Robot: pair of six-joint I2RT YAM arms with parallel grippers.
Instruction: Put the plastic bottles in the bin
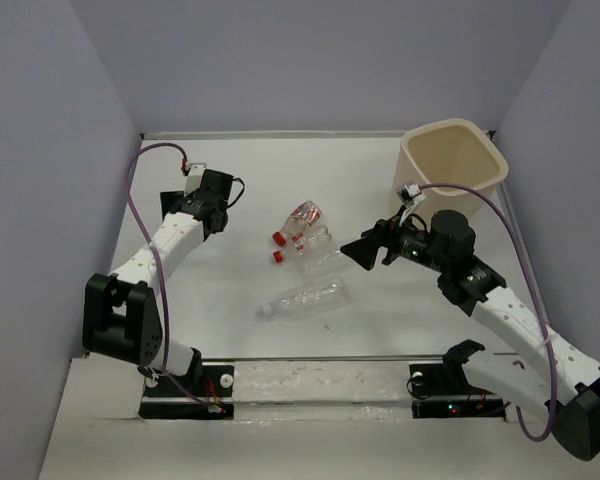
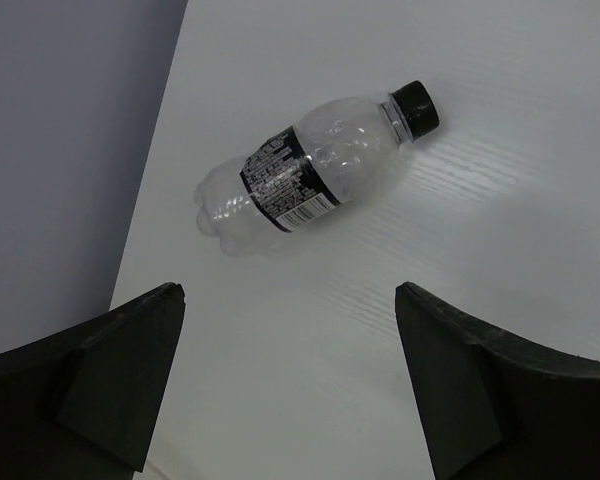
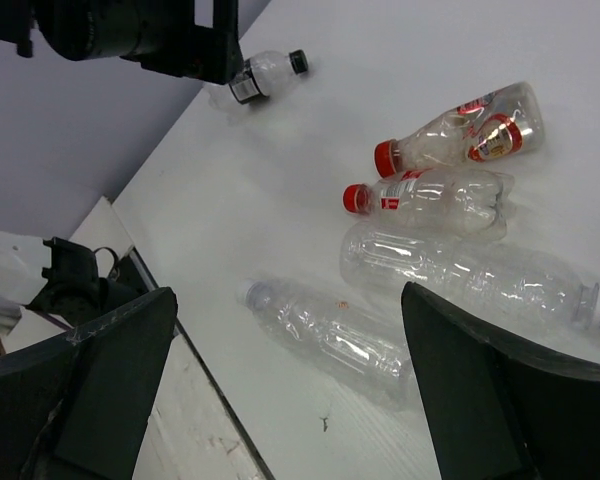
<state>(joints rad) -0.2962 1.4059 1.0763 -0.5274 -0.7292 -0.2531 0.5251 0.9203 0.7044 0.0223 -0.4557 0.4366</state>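
The left gripper (image 2: 288, 315) hangs with its jaws spread wide and nothing between them, aimed down at a black-capped bottle (image 2: 300, 175) that lies on its side on the table (image 2: 500, 200). That bottle rests just beside the left wall (image 2: 60, 120), so I'd judge the wide spread is meant to straddle its body. The wall side leaves little room for a finger, while the other side is bare tabletop.

The right gripper (image 3: 288, 300) is just as wide and holds nothing. It hovers above the middle cluster, where two red-capped bottles (image 3: 450, 160) lie side by side. Next to them is a plain clear bottle (image 3: 470, 275), and nearer the arms lies a long white-capped bottle (image 3: 325, 335). They lie close, some nearly touching, so picking one cleanly looks tricky. The long one has the most free space around it.

The bin (image 1: 492, 148) stands in the far right corner, behind the right arm and well apart from every bottle. Nothing lies between the cluster and the bin.
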